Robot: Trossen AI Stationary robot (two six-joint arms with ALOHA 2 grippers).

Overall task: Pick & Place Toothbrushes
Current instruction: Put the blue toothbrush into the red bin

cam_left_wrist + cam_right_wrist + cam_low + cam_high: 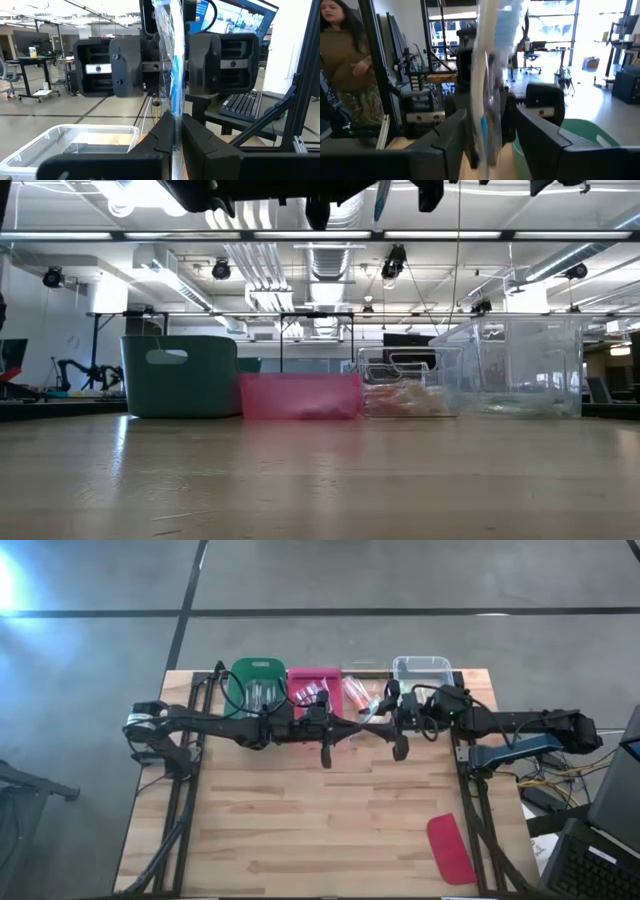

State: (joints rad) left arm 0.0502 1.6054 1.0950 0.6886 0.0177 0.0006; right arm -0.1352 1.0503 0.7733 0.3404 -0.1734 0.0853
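Left gripper (pixel 173 131) pinches a wrapped toothbrush (pixel 172 75) above the table (pixel 320 830); right gripper (pixel 487 132) stands open around it. Light, stiff, crinkly-slick; grip mid-handle.

Left gripper (pixel 173 131): raised mid-table, fingers clamped, facing 3 o'clock.
Right gripper (pixel 490 132): opposite, fingers parted, facing 9 o'clock.
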